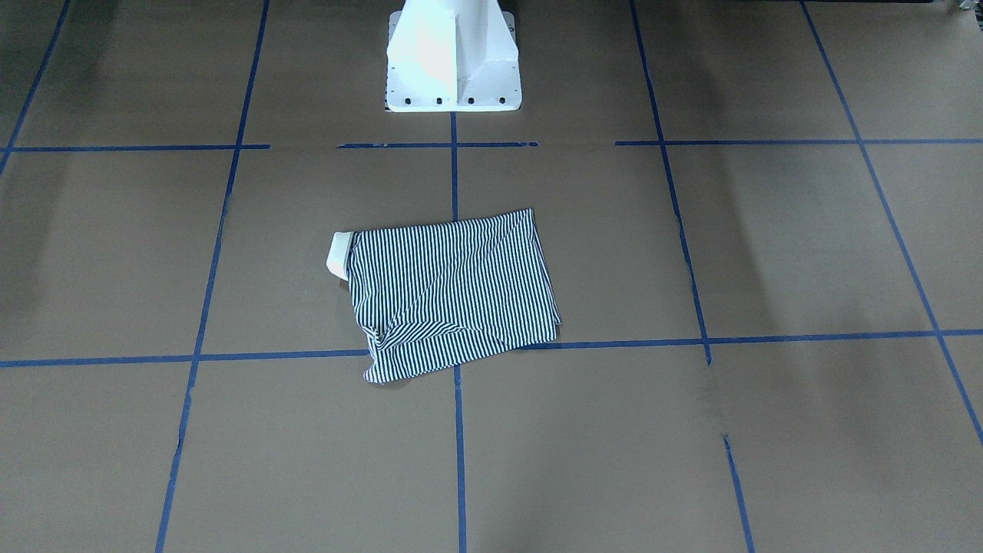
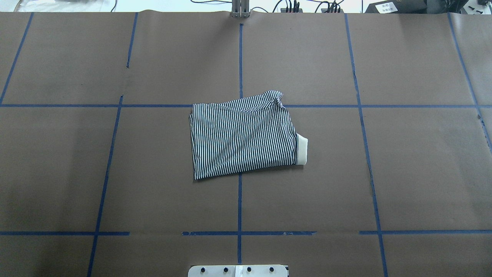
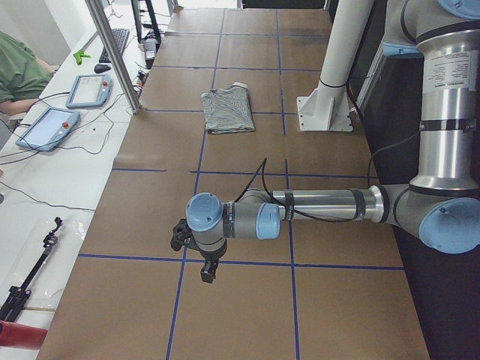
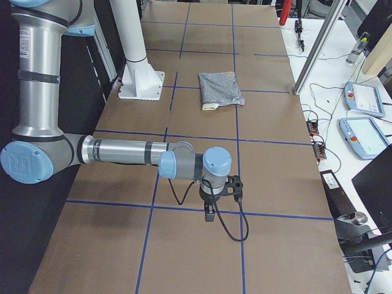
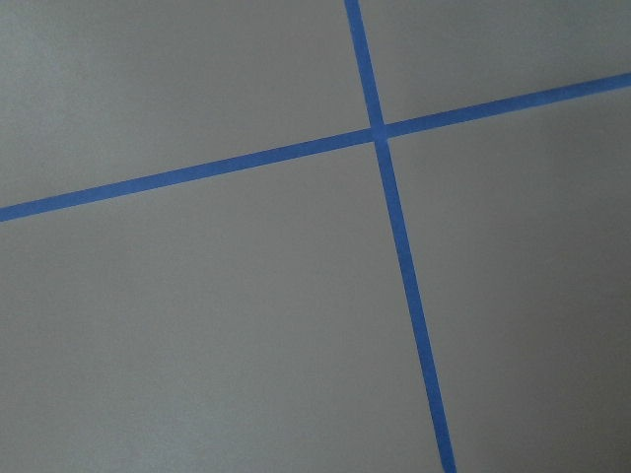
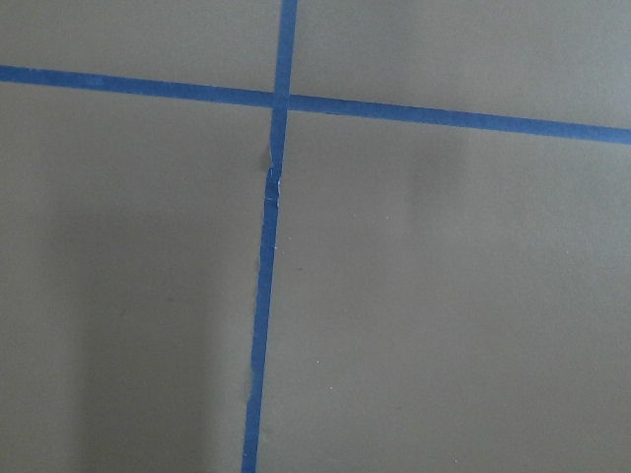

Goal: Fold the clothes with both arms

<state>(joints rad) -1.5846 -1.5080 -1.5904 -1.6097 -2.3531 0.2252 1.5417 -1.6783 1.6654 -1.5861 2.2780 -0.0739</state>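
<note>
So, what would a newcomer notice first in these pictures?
The striped polo shirt lies folded at the middle of the brown table, its cream collar sticking out on the robot's right. The left arm and the right arm hover low near the table's ends, far from it.

The striped polo shirt (image 2: 244, 136) lies folded into a rough rectangle at the middle of the brown surface (image 2: 423, 173), over the central blue tape line (image 2: 240, 57). Its cream collar (image 2: 302, 151) pokes out at the fold's right edge. A white base plate (image 2: 238, 270) shows at the near edge, and cables (image 2: 307, 5) run along the far one.
</note>
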